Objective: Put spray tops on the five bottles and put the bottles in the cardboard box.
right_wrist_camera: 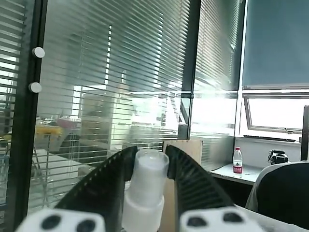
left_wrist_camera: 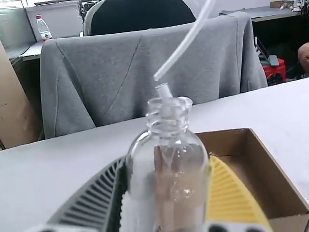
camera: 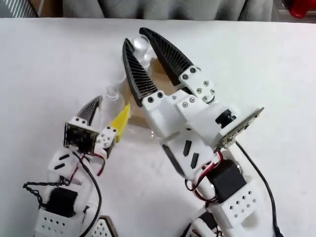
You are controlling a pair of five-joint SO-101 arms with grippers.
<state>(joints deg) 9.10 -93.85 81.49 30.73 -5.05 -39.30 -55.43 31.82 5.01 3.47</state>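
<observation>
Left claw (left_wrist_camera: 167, 164) of mine is clenched on a clear bottle (left_wrist_camera: 166, 193) beside the cardboard box (left_wrist_camera: 276, 180), my right claw (right_wrist_camera: 148, 157) grasps a white spray top (right_wrist_camera: 144, 195) with its dip tube (left_wrist_camera: 188, 38) just over the neck, so I judge this capping unfinished, boxing yet to come.

Bright, even light falls on the white table (camera: 276, 59), and shadows on it are soft and faint. Daylight glares through the blinds (right_wrist_camera: 120, 72) and washes out the window (right_wrist_camera: 275, 113); pale highlights glint on the clear bottle (left_wrist_camera: 166, 164)
</observation>
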